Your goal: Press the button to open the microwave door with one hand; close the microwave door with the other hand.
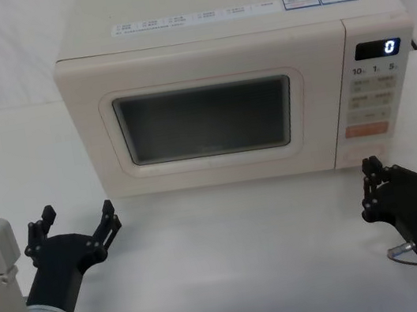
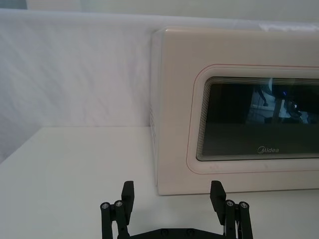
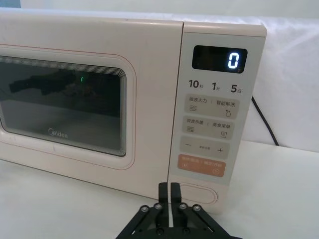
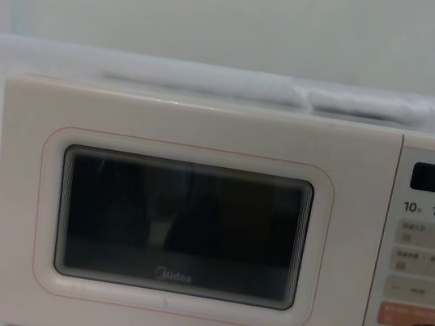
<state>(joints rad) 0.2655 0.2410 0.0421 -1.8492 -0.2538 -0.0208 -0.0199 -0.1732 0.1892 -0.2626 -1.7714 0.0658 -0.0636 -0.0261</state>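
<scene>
The microwave door point(image 1: 206, 120) sits flush and closed, toward the table's point(image 1: 234, 264) far edge. The button point(image 3: 197, 193) lies at the control panel's point(image 3: 215, 114) bottom edge. The right gripper point(image 1: 371, 186), fingers pressed together, hovers just before the button. The left gripper point(image 1: 79, 220), fingers spread and empty, hovers near the table's front-left corner.

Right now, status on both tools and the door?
Right tool shut, just short of the button. Left tool open, low, front-left of the microwave door, which is closed. Nothing blocking.
</scene>
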